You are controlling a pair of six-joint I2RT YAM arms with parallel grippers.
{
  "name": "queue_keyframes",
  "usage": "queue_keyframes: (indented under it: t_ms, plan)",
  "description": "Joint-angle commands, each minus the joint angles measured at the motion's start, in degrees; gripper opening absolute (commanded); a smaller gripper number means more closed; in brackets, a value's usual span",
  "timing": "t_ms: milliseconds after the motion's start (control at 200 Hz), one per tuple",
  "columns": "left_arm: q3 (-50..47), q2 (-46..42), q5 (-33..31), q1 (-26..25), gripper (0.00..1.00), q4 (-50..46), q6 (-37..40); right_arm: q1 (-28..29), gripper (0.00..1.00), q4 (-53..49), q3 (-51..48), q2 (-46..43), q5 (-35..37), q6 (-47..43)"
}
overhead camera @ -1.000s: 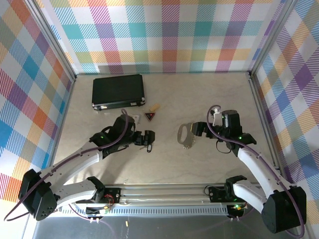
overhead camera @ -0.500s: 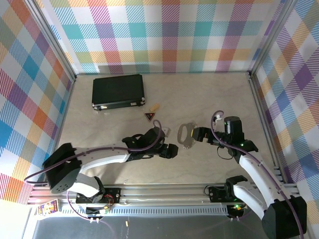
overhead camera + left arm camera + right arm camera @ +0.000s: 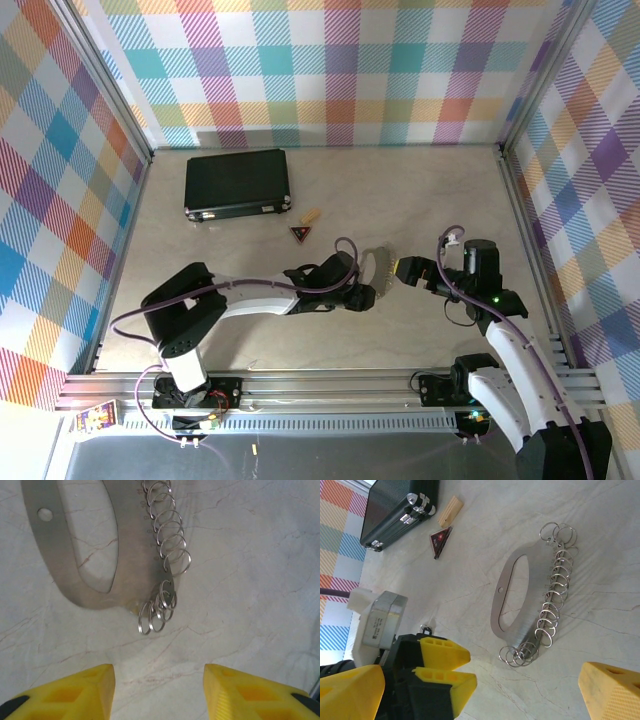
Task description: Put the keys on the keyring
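- Small object: a ring with a dark bit, as far as the right wrist view lets me tell. It lies on the table beside the body of the left claw, behind its fingers, and nothing holds it.
- Left claw [image 3: 362,297]: partly spread and empty. In its own view the yellow fingertips [image 3: 95,680] stand apart with bare table between them.
- Keyring [image 3: 132,555]: flat on the table just ahead of the left claw [image 3: 156,672] and a little to its left, not yet between the fingers. The long axis runs away from the claw. The loose rings hang along the right edge and bunch at the near end.
- Right claw [image 3: 405,270]: spread wide and holding nothing. The keyring lies ahead of it [image 3: 485,692], long axis leaning right, ringed edge on the right.
- Judgement: the two claws flank the keyring [image 3: 380,262], and the left one is nearer the ringed end. The next move turns on reaching straight forward along that axis.
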Motion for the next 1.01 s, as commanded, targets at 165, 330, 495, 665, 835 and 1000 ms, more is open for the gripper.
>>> queue_keyframes:
  t_ms: [165,330,495,665,835,1000]
  plan:
    - [3.4,4.8,1.5,1.0,0.36,3.0,0.2,-1.9,0.99,-1.3,0.0,0.0,-3.0,-1.3]
    - [4.1,6.6,3.1,1.8,0.30,3.8,0.2,-2.9,0.99,-1.3,-0.1,0.0,-3.8,-1.8]
    - [4.2,7.7,4.1,2.2,0.26,4.8,0.4,-3.8,0.99,-1.4,0.3,0.1,-4.7,-2.2]
    - [3.8,8.0,4.6,3.0,0.24,6.0,0.1,-4.3,0.99,-1.3,0.4,0.2,-5.3,-2.3]
    - [4.0,8.1,5.4,3.5,0.23,6.3,0.7,-4.7,0.99,-0.9,0.5,0.5,-5.5,-2.1]
    - [4.2,9.0,5.6,3.7,0.22,6.4,0.9,-4.8,0.99,-0.4,0.7,0.7,-5.7,-1.8]
